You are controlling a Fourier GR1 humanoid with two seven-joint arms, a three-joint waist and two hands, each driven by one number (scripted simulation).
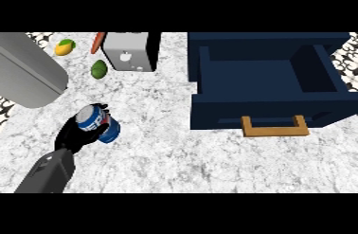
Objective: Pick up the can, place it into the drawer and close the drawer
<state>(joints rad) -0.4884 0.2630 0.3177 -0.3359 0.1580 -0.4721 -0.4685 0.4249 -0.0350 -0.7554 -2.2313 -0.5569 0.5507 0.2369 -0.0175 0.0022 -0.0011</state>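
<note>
Marble table, drawer open and waiting; my left hand is curled round the can to carry it over.

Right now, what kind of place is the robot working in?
Most likely a kitchen counter: a speckled stone countertop, fruit like a lemon and lime near a carrot, and a dark blue drawer pulled open. The left hand holds a can.

- Open drawer at right of frame on the desk.
- Can in left hand, lower left.
- Toaster at upper centre, fruit to its left.
</note>
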